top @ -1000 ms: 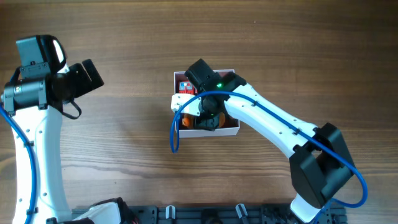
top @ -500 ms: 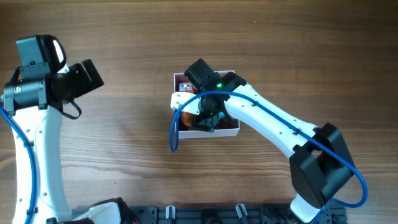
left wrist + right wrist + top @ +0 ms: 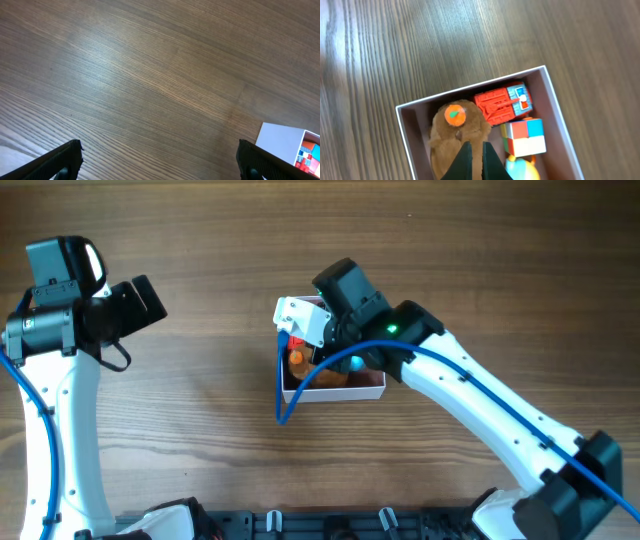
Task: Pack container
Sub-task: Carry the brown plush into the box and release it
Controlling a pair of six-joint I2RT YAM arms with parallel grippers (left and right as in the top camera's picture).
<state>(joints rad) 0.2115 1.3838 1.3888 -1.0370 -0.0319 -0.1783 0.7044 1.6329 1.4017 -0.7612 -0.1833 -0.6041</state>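
The container (image 3: 470, 88), a shallow white-walled box with a dusty-pink inside, lies mid-table (image 3: 350, 393); one white corner shows in the left wrist view (image 3: 280, 137). Inside it lie a brown plush toy (image 3: 445, 140) with an orange disc on it, a red toy (image 3: 500, 105), a coloured cube (image 3: 525, 136) and a blue-and-yellow ball (image 3: 520, 171). My right gripper (image 3: 475, 146) hangs above the plush toy, shut, with nothing between its fingers. Far to the left, my left gripper (image 3: 159, 150) stands wide open over bare wood (image 3: 140, 300), holding nothing.
A blue cable (image 3: 285, 395) loops from the right arm down past the container's left wall. The right arm's white link (image 3: 470, 395) runs diagonally over the table to the lower right. Bare wood surrounds the container.
The right gripper has shut and lifted out of the container, its wrist swinging up and to the right. The brown plush toy stays in the box. The left arm has not moved.
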